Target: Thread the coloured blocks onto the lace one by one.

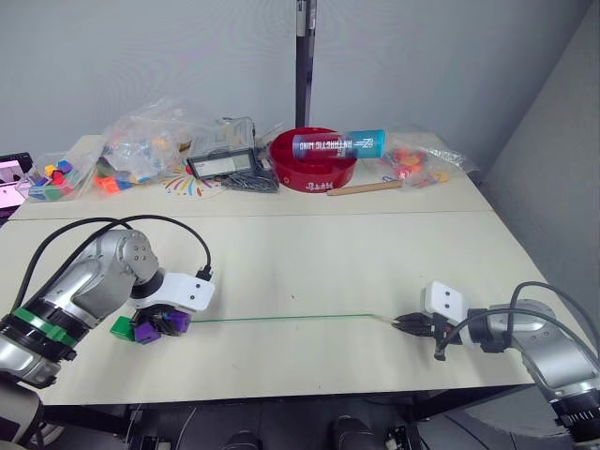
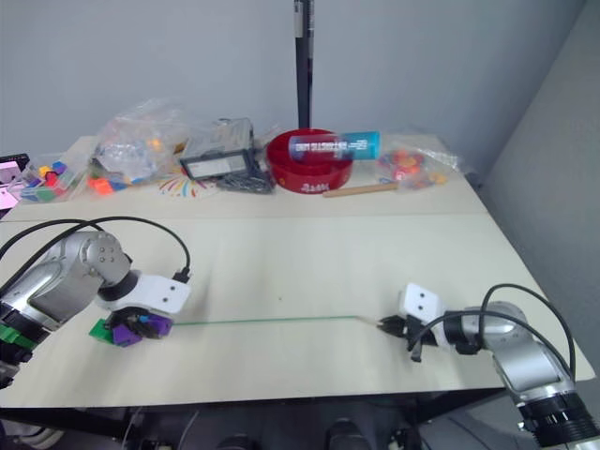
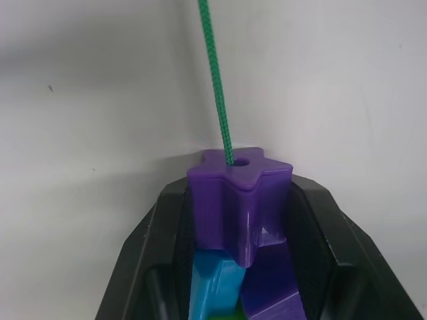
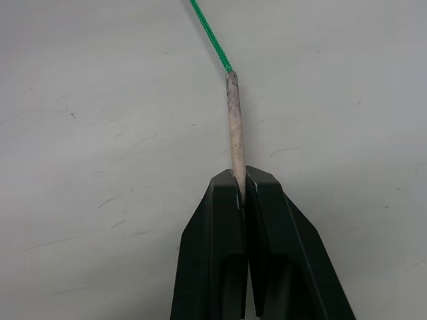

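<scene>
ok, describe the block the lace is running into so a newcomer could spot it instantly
Start at the long pale table and follow the thin green lace from the right gripper across to the left gripper. There, between the black fingers, sits the purple block. Unlike the blue block behind it, it is star-shaped, and the lace enters its hole.

Open tabletop on both sides of the taut lace

The lace (image 1: 281, 318) runs low across the table (image 1: 309, 253) from the left gripper (image 1: 161, 324), closed on the coloured blocks (image 3: 238, 200), to the right gripper (image 1: 410, 323), pinching the pale tip (image 4: 233, 127). Bare surface lies in front of and behind the lace. Well behind it, the red bowl (image 1: 314, 159), toy bags (image 1: 150, 141) and a calculator (image 1: 223, 164) crowd the far edge.
</scene>
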You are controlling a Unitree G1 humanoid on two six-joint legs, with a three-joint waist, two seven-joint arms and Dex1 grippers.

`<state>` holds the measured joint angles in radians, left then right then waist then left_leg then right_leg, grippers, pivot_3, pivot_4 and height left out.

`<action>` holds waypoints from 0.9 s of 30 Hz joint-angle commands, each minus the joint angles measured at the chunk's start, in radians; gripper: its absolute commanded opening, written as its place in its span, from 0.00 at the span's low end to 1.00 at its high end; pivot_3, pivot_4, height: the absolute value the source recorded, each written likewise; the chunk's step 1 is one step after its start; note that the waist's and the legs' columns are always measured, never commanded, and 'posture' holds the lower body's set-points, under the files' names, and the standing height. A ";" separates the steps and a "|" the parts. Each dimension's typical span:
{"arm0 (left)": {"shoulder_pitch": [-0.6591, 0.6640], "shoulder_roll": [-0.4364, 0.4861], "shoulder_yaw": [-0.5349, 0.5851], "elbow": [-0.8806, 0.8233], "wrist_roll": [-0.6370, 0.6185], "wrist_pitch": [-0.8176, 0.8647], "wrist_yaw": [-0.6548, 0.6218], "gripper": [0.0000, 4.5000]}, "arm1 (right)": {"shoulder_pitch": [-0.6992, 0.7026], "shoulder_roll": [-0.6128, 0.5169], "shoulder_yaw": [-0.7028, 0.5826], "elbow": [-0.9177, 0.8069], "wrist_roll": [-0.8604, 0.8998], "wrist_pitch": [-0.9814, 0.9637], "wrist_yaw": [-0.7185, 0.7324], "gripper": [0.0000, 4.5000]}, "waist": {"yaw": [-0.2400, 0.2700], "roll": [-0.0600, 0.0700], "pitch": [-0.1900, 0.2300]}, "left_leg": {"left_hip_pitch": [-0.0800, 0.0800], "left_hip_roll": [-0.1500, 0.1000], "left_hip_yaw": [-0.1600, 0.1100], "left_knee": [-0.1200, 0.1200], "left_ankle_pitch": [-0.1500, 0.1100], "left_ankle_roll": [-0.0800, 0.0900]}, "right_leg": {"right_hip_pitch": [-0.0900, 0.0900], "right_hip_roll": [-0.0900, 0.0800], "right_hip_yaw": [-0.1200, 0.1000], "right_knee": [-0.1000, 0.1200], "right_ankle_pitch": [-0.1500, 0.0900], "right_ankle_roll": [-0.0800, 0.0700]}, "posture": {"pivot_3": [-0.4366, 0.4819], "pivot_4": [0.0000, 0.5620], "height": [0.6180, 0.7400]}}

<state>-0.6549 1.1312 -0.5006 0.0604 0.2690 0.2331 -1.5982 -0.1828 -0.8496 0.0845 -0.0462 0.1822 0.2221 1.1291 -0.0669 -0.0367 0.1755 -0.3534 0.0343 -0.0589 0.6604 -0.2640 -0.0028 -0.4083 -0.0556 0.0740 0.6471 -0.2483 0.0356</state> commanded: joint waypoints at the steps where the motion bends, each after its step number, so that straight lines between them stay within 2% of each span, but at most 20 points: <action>1: 0.043 0.057 0.026 0.068 0.042 -0.033 0.013 0.31 | 0.010 0.004 0.008 -0.005 -0.010 0.017 -0.010 0.00 | -0.001 0.000 0.000 | 0.000 0.000 0.000 0.000 0.000 0.000 | 0.000 0.000 0.000 0.000 0.000 0.000 | 0.48 0.27 0.92; 13: 0.109 0.072 0.087 0.080 0.059 -0.058 0.048 0.31 | -0.038 0.007 0.037 0.047 -0.037 0.000 -0.010 0.00 | -0.004 0.000 0.000 | 0.001 0.001 0.001 0.000 0.000 0.000 | 0.000 0.001 0.000 0.001 -0.002 0.003 | 0.48 0.27 0.92; 27: 0.118 0.015 0.093 0.053 0.076 -0.064 0.069 0.31 | -0.023 -0.066 -0.018 0.200 -0.045 -0.083 -0.007 0.00 | 0.016 0.006 -0.003 | 0.001 -0.001 0.001 0.000 0.000 0.000 | 0.004 -0.001 0.001 0.000 -0.002 0.003 | 0.48 0.27 0.92</action>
<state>-0.5544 1.1508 -0.3899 0.1009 0.3148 0.1699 -1.5311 -0.2275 -0.8943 0.0780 0.1108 0.1711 0.1300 1.1365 -0.0506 -0.0308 0.1721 -0.3521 0.0336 -0.0577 0.6604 -0.2640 -0.0027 -0.4043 -0.0565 0.0747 0.6467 -0.2502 0.0382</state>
